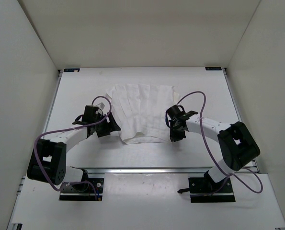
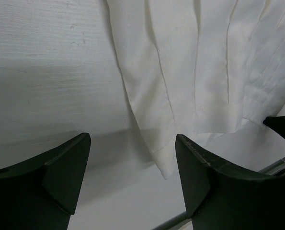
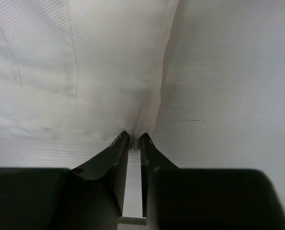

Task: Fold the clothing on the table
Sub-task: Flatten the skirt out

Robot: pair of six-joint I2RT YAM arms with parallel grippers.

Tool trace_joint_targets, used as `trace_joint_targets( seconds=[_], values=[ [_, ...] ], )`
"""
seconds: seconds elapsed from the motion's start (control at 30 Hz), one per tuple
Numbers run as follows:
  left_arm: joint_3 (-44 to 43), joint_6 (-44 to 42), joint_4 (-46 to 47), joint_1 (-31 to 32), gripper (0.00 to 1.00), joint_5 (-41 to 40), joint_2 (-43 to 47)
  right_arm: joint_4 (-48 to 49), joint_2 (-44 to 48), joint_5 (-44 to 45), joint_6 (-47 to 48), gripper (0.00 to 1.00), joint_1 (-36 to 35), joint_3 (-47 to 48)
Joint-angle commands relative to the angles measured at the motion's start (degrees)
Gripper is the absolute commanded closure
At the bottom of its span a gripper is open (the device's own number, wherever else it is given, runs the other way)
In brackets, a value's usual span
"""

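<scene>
Right gripper (image 3: 133, 139) pinches just a corner of the white pleated garment (image 3: 85, 72), left gripper (image 2: 132, 139) gapes empty nearby; thin bite may slip when lifted.

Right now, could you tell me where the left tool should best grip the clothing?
Probably the near left corner of the clothing, coming from the left: it juts out as a free point just ahead of the open left tool.
</scene>
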State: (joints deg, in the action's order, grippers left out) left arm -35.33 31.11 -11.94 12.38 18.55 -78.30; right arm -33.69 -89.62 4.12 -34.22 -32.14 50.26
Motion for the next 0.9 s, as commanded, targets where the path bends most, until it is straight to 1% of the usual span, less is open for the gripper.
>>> trace_joint_targets(
  seconds=[0.0, 0.07, 0.1, 0.17, 0.23, 0.27, 0.3, 0.37, 0.5, 0.6, 0.63, 0.67, 0.73, 0.77, 0.8, 0.83, 0.87],
  values=[
    [-0.1, -0.4, 0.3, 0.4, 0.18, 0.7, 1.4, 2.0, -2.2, 0.0, -0.2, 0.91, -0.4, -0.2],
    [-0.3, -0.3, -0.2, 1.1, 0.18, 1.1, 1.1, 2.2, -1.7, -0.3, 0.0, 0.94, 0.2, 0.0],
    [-0.6, -0.4, -0.6, 1.8, 0.19, 0.6, 1.0, 1.9, -1.4, -0.5, 0.0, 0.99, 0.0, -0.1],
    [-1.3, -0.5, -1.4, 2.8, 0.23, -0.1, 0.6, 2.2, -0.9, -0.4, 0.2, 1.00, 0.6, -0.2],
    [-1.4, -0.6, -1.9, 4.6, 0.33, 0.1, -0.2, 2.7, -0.6, -1.0, 0.1, 1.00, 0.7, -0.2],
    [-1.8, -0.1, -1.9, 4.9, 0.36, 0.3, -0.3, 2.7, -0.4, -1.1, 0.5, 1.00, 0.7, -0.2],
    [-1.6, 0.8, -1.9, 5.7, 0.37, 0.6, -0.4, 2.4, -0.4, -1.1, 0.4, 1.00, 0.7, -0.3],
    [-1.2, 1.9, -1.2, 7.2, 0.39, 1.1, -0.4, 3.1, -0.6, -1.7, 0.8, 1.00, 0.3, -0.8],
    [-0.6, 3.7, -1.6, 9.8, 0.38, 1.9, 0.0, 3.4, -0.5, -1.9, 1.0, 1.00, 0.6, -0.7],
    [0.7, 4.8, -1.2, 9.9, 0.38, 2.5, 0.3, 3.6, -0.2, -1.9, 1.1, 1.00, 0.6, -0.6],
    [1.2, 5.4, -0.7, 10.5, 0.40, 3.1, 0.6, 3.8, 0.1, -2.3, 1.3, 1.00, 0.5, -0.8],
    [2.1, 6.1, -0.3, 10.6, 0.45, 2.6, 1.0, 4.4, 0.3, -2.2, 1.3, 1.00, 0.8, -0.7],
    [2.7, 7.0, 1.5, 10.3, 0.50, 2.1, 0.6, 5.0, 0.5, -2.9, 1.6, 0.99, 0.7, -1.0],
    [3.5, 7.0, 1.9, 10.4, 0.57, 1.5, 0.1, 5.0, 0.6, -3.0, 1.5, 0.99, 0.2, -1.0],
    [3.3, 7.0, 2.5, 9.9, 0.67, 1.4, -0.5, 5.2, 0.7, -2.9, 1.3, 0.99, 0.5, -1.1],
    [3.6, 7.4, 3.7, 9.6, 0.82, 0.7, -0.4, 5.4, 0.7, -3.2, 1.9, 1.00, 0.4, -1.2],
    [3.6, 7.4, 3.8, 9.2, 0.90, 0.0, -0.6, 5.4, 1.0, -3.6, 1.5, 1.00, 0.4, -1.1]
  ],
)
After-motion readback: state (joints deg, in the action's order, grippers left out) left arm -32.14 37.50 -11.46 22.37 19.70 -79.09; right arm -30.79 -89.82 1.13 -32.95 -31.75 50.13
